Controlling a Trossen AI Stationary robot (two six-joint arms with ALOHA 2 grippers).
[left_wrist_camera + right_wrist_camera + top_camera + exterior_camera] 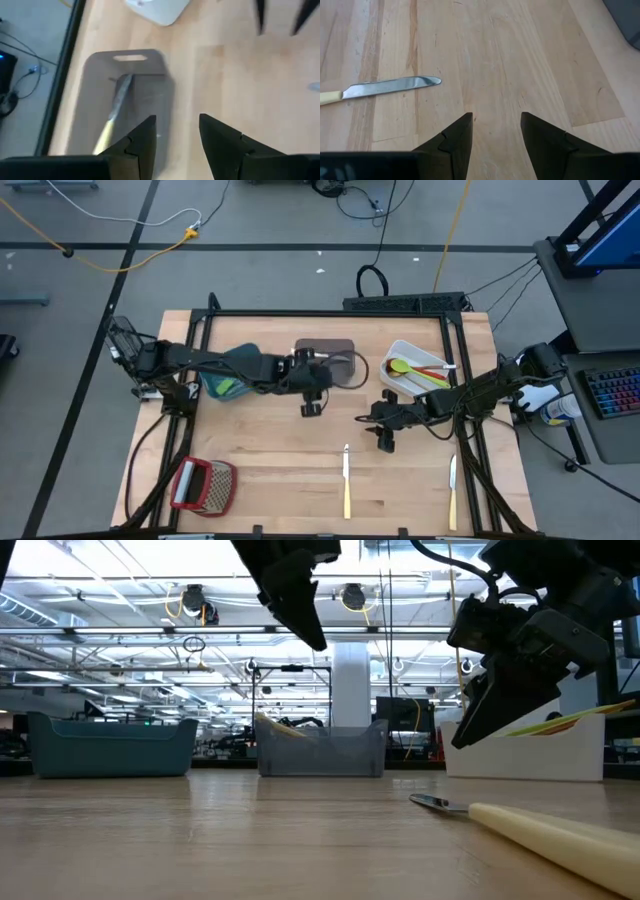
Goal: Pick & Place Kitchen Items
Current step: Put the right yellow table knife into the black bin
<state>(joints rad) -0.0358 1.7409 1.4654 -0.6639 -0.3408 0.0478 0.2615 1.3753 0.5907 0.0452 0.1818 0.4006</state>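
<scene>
Overhead looks straight down; low camera skims the table (200, 830) level; wrist cameras hover close above it.

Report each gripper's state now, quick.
Left gripper: jaws open, holding nothing, above the grey bin.
Right gripper: jaws open, holding nothing, over bare table near a knife.

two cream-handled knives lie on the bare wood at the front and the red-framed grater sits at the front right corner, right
Not quite. The two knives do lie on the bare wood at the front, but the red-framed grater sits at the front left corner, not the right. The high view shows it.
</scene>
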